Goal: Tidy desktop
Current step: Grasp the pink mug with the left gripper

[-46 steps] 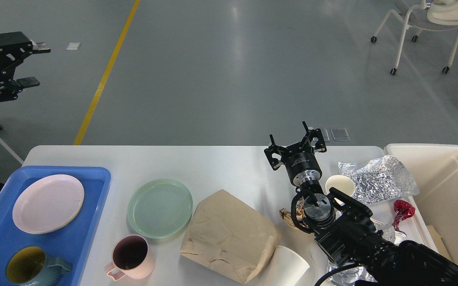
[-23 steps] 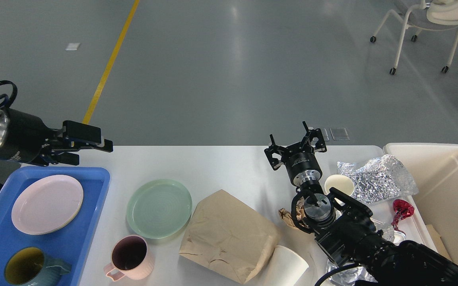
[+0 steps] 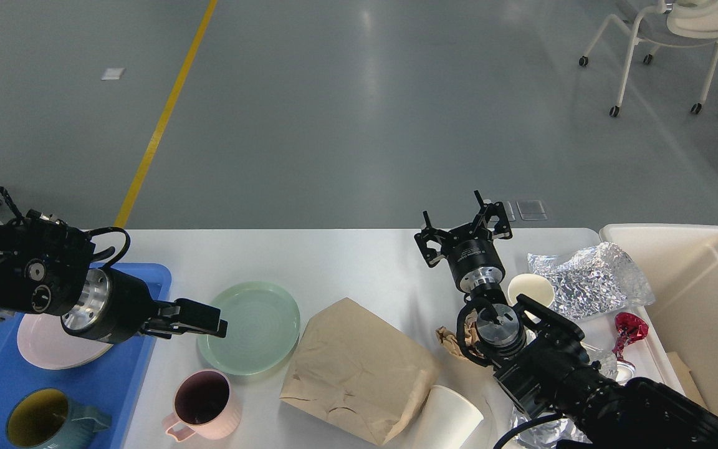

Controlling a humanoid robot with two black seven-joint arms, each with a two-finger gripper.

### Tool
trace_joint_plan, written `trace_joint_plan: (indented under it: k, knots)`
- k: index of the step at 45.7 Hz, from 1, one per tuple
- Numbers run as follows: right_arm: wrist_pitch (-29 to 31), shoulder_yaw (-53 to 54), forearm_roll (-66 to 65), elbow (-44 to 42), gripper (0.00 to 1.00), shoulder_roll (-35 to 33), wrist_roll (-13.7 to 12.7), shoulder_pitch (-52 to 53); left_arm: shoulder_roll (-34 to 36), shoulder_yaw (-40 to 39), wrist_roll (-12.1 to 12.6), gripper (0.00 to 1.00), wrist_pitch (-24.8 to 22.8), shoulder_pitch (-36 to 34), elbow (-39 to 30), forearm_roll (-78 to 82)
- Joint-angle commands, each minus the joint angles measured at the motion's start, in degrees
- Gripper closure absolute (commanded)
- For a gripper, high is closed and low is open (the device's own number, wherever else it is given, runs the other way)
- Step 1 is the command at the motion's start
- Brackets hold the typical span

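Observation:
The white desktop (image 3: 346, 262) holds a pale green plate (image 3: 253, 327), a pink mug (image 3: 203, 402), a crumpled brown paper bag (image 3: 359, 371), a tipped white paper cup (image 3: 455, 418), another paper cup (image 3: 530, 290), crumpled foil (image 3: 596, 280) and a red wrapper (image 3: 632, 330). My left gripper (image 3: 209, 321) is well above the green plate's left rim, seen side-on, open and empty. My right gripper (image 3: 464, 227) is open and empty above the desktop's far edge, left of the foil.
A blue tray (image 3: 128, 374) at the left holds a pink plate (image 3: 41, 346) and a teal mug (image 3: 47, 424). A cream bin (image 3: 702, 299) stands at the right edge. A scrap of brown paper (image 3: 449, 337) lies by my right arm. A chair (image 3: 664, 37) stands far back.
My left arm has swung down from high at the left, across the tray's far corner, to above the green plate's left rim. The right arm and the objects have not moved.

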Motion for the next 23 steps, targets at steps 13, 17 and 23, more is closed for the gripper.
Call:
trace_joint_plan:
  k: [13, 17, 23]
  knots:
    - [0.00, 0.00, 0.00, 0.06, 0.00, 0.00, 0.00, 0.00, 0.42, 0.86, 0.95, 0.08, 4.39, 9.33, 0.21, 7.26]
    - [0.00, 0.00, 0.00, 0.06, 0.00, 0.00, 0.00, 0.00, -0.10, 0.15, 1.12, 0.12, 5.53, 10.21, 0.82, 7.26]
    - [0.00, 0.00, 0.00, 0.06, 0.00, 0.00, 0.00, 0.00, -1.24, -0.29, 2.70, 0.14, 6.32, 11.26, 1.62, 7.35]
